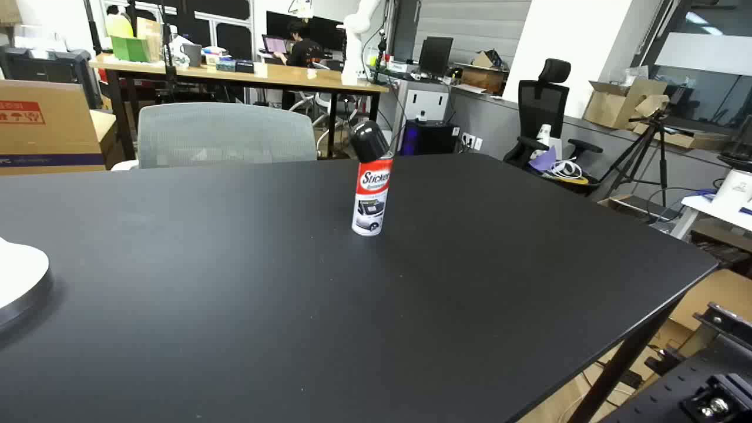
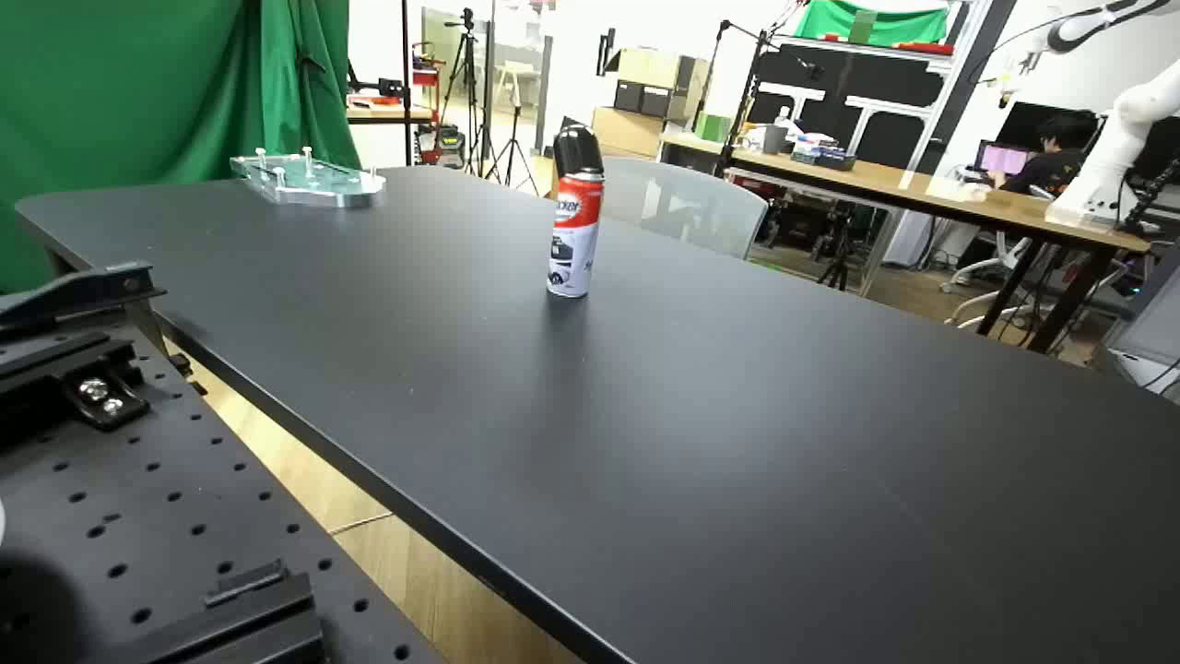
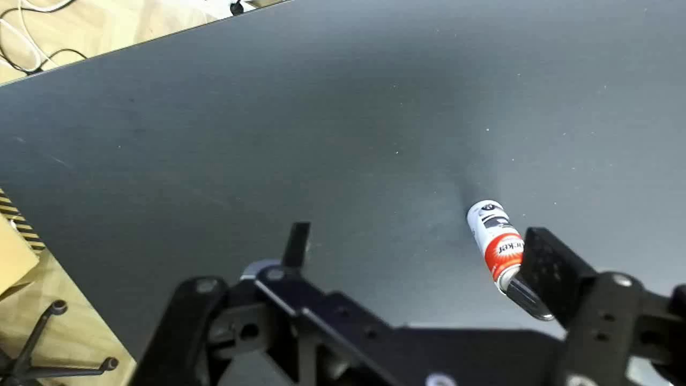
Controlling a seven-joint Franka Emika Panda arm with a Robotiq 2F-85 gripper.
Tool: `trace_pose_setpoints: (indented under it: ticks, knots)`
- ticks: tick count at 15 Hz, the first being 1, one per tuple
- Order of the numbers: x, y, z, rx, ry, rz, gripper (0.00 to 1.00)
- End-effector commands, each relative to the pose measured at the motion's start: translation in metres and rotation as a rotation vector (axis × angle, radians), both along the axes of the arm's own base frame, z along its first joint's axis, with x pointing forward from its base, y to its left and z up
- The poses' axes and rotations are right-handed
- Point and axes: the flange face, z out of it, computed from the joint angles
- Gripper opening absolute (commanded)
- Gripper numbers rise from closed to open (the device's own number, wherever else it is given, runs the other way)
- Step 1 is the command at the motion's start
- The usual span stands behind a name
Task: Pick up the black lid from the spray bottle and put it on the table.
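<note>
The black lid sits tilted on top of the spray bottle. The spray bottle is an upright can with a red-and-white label on the black table. The black lid and the spray bottle also show in an exterior view, again with the lid leaning. In the wrist view my gripper is wide open, with nothing between its fingers. The right-hand finger covers part of the black lid and borders the spray bottle. My gripper is outside both exterior views.
A metal plate with upright bolts lies at the table's far left. A pale rounded object shows at the left edge of an exterior view. A mesh chair stands behind the table. A perforated black platform is beside the table's near edge.
</note>
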Motion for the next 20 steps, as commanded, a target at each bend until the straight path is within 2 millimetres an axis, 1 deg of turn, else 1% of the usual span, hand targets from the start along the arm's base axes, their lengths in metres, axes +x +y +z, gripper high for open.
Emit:
trace_pose_setpoints:
  ticks: [1, 12, 14, 16, 20]
  knots:
    - [0.000, 0.000, 0.001, 0.000, 0.001, 0.000, 1.00]
    - [0.000, 0.000, 0.001, 0.000, 0.001, 0.000, 1.00]
    - [0.011, 0.004, -0.003, -0.015, -0.005, 0.016, 1.00]
    - [0.027, 0.014, -0.011, -0.043, -0.014, 0.058, 1.00]
    - [0.065, 0.046, -0.041, -0.098, -0.018, 0.166, 1.00]
